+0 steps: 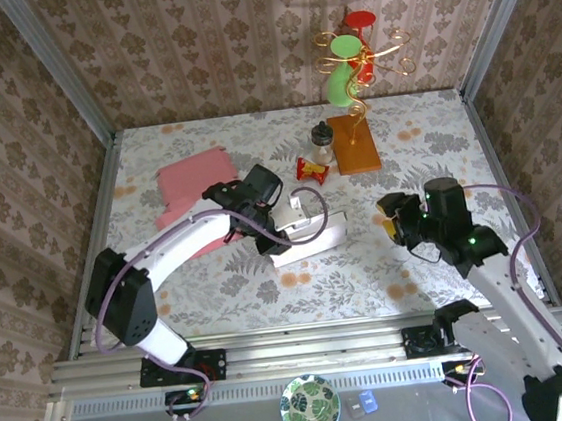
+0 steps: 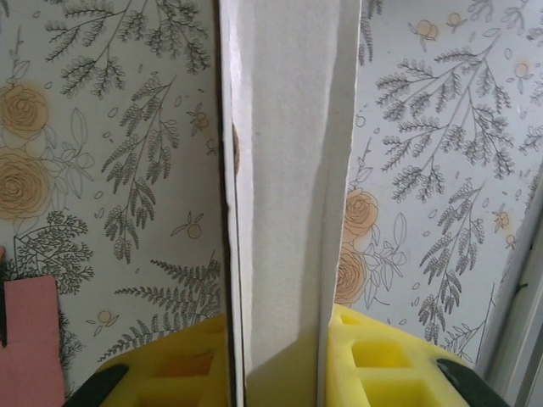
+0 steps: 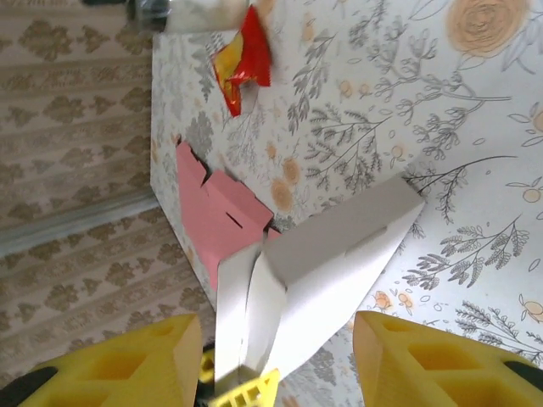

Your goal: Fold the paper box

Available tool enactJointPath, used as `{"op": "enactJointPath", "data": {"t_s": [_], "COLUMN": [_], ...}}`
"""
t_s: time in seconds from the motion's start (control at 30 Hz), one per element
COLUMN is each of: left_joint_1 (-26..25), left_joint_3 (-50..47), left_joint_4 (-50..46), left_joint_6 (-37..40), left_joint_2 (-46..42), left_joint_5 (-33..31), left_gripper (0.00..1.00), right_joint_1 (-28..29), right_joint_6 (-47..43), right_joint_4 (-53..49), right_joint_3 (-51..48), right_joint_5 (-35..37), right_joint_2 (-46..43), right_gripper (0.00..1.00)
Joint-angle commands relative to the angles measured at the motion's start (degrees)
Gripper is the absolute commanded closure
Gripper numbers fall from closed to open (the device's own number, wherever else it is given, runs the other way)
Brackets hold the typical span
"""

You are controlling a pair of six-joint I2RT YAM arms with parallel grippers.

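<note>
Hovering spread-fingered and empty at the table's right, the right gripper [image 1: 395, 221] faces the centre. There the left gripper [image 2: 280, 365] pinches an upright panel of the partly folded white paper box. Beyond, a separate pink sheet lies flat. Folding looks well under way; next, a gripper must reach the box's flaps.
</note>
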Motion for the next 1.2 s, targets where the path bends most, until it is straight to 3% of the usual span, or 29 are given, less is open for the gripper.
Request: {"op": "enactJointPath", "data": {"t_s": [0.0, 0.23, 0.6, 0.93, 1.17], "left_joint_1": [-0.3, -0.4, -1.0, -1.5, -2.0], "left_joint_3": [2.5, 3.0, 2.6, 2.1, 1.6], "left_joint_4": [-4.7, -3.8, -2.5, -1.1, -0.1], "left_joint_6": [-2.1, -2.2, -2.7, -2.8, -2.6], "left_joint_2": [1.7, 2.5, 2.2, 1.4, 1.0], "left_joint_5": [-0.6, -1.6, -3.5, -4.0, -4.2], "left_gripper": [0.78, 0.78, 0.76, 0.68, 0.66], "right_joint_1": [5.4, 11.6, 13.7, 13.2, 13.1], "right_joint_6": [-1.0, -0.9, -0.6, 0.5, -0.7], "right_joint_4": [2.3, 7.4, 11.3, 3.4, -2.7], "right_joint_3": [-0.1, 3.6, 6.3, 5.7, 8.9], "right_joint_5": [9.0, 9.9, 9.7, 8.8, 7.0], "right_joint_2": [4.2, 13.2, 21.3, 25.8, 28.3], "right_gripper": [0.49, 0.5, 0.57, 0.74, 0.78]}}
